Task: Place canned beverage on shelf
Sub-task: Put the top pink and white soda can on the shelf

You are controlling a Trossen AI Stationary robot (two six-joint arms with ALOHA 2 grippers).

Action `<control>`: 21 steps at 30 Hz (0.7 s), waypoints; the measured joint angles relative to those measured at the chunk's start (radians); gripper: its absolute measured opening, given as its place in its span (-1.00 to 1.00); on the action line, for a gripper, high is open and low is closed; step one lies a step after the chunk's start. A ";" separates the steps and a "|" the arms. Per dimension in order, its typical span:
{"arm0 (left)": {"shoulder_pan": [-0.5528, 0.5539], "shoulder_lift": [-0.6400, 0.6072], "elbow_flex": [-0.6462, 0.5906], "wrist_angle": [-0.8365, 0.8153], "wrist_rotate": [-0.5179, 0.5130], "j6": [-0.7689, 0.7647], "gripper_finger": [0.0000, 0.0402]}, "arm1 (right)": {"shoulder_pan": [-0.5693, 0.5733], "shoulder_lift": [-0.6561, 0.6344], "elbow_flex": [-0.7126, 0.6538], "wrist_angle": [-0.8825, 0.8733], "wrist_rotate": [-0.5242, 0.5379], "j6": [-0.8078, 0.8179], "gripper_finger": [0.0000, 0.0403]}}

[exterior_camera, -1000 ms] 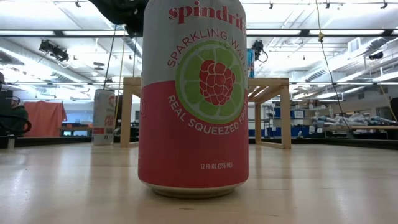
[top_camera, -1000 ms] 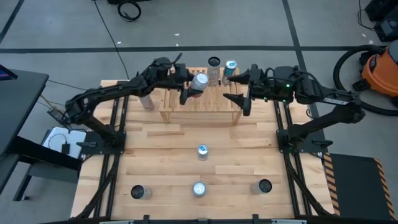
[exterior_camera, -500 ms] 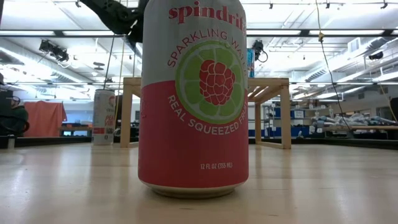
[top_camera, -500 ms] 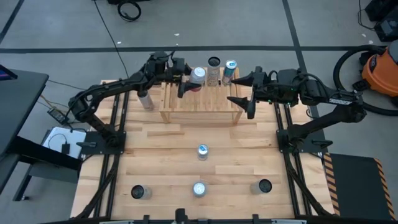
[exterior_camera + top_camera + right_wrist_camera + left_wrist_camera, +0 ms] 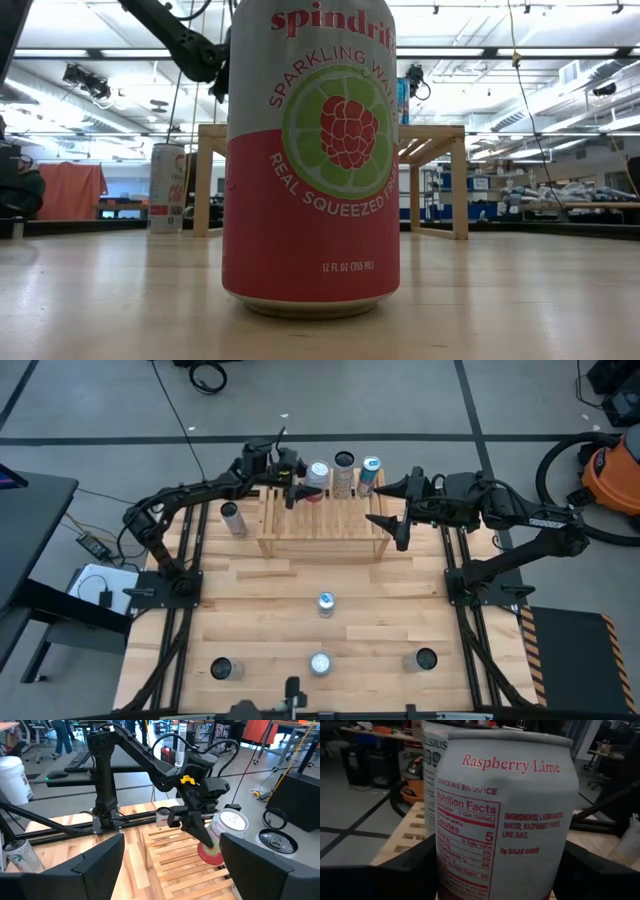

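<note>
My left gripper (image 5: 301,487) is shut on a grey-and-red raspberry-lime can (image 5: 319,472), which it holds over the far part of the pale wooden shelf (image 5: 322,525). The can fills the left wrist view (image 5: 505,810). It is close above the slats (image 5: 175,865); whether its base touches them I cannot tell. Two more cans (image 5: 344,461) (image 5: 371,465) stand upright at the shelf's far edge. Over the shelf's right end my right gripper (image 5: 370,502) hangs open, with nothing between its fingers. My left gripper pinches the can's side wall (image 5: 445,870) between its two fingers (image 5: 199,831), on the can's lower half. The fingers come about level from the table's left side. The can is nearly upright, top up, its red base (image 5: 209,852) just over the slats.
A tall can (image 5: 232,516) stands on the table left of the shelf. Several more cans stand nearer the front: one mid-table (image 5: 325,602) and three in a row (image 5: 222,668) (image 5: 320,663) (image 5: 425,658). One pink can (image 5: 310,160) blocks much of the low view.
My left gripper has carried the can toward the table's far edge and a little down, over the shelf. The can, earlier tipped with its top leaning toward the near edge, now stands nearly upright. The gripper stays shut on it.
</note>
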 joint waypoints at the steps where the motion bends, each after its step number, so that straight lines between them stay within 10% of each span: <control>1: 0.004 0.000 0.000 0.004 0.001 0.000 0.44 | 0.000 0.002 0.000 0.000 0.005 0.000 0.67; 21: 0.086 0.007 -0.233 0.571 0.128 -0.171 0.51 | 0.000 0.034 0.000 0.003 0.011 -0.004 0.67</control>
